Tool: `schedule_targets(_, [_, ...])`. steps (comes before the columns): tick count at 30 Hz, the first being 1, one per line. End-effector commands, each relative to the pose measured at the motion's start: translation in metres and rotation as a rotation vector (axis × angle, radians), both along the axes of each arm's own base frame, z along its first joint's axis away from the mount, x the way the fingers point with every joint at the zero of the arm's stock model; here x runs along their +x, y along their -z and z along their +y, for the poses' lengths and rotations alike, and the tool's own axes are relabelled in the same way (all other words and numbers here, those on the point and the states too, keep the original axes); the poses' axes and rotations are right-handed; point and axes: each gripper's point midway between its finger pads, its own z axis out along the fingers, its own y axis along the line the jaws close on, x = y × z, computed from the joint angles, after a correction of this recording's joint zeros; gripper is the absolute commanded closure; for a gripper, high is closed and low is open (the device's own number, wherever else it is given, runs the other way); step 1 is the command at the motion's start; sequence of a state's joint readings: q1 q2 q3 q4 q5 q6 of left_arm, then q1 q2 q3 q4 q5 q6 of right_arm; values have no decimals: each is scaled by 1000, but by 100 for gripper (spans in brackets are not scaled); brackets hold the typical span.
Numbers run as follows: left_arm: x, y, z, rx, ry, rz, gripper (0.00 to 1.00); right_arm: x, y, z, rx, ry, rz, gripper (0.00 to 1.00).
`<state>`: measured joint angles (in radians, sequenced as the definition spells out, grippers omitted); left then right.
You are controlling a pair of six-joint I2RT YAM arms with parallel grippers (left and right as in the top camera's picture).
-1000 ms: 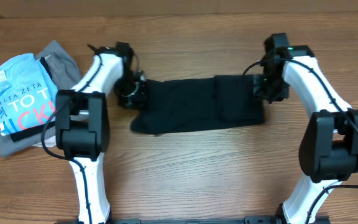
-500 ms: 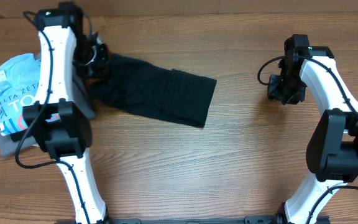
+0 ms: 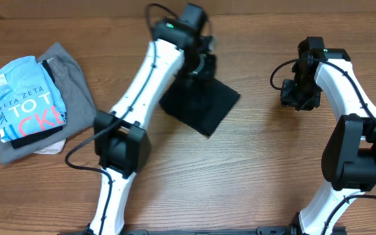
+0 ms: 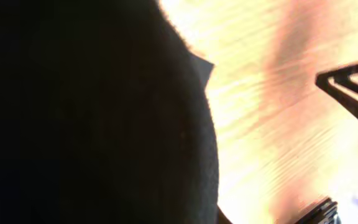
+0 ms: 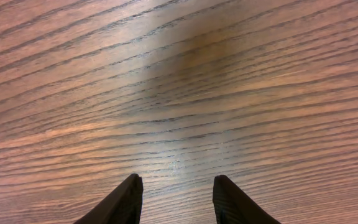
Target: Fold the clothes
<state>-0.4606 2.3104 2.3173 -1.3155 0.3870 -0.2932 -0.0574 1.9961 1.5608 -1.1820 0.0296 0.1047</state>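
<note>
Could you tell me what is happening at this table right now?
The left arm reaches across to mid-table, with the left fingers at the far corner of the black T-shirt, which forms a rough dark diamond on the wood. That wrist camera sees mostly black fabric, and the fingers hold that corner up. The right fingers hang open over bare table, apart from the shirt. A pile of other clothes sits at the left edge.

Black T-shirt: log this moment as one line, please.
black T-shirt doubled over, mid-table | left pincer at its far edge, holding it up | right pincer open, clear of cloth, over bare table
</note>
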Motion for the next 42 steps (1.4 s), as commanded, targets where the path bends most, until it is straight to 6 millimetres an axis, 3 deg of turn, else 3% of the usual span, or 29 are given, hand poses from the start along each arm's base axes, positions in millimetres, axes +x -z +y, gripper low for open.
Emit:
schedule_targets(1, [-3, 5, -9, 112, -21, -53, 85, 6, -18, 2, 2, -11, -52, 59])
schedule_targets(8, [-14, 16, -20, 182, 14, -68, 83, 6, -18, 2, 5, -15, -51, 59])
schedule_targets(22, [-27, 21, -19, 202, 31, -23, 82, 2, -18, 2, 6, -14, -36, 59])
schedule_targets(28, [-32, 22, -18, 213, 38, -5, 60, 0, -18, 3, 7, -14, -29, 59])
schedule_targets(33, [-37, 23, -14, 229, 49, 13, 62, -1, -17, 3, 7, -14, -26, 59])
schedule_targets(37, [-30, 18, 1, 241, 43, 4, 65, -1, -17, 5, 21, -18, -23, 59])
schedule_targets(42, [1, 2, 38, 218, -60, -26, 64, 1, -21, 35, 195, -113, -44, 59])
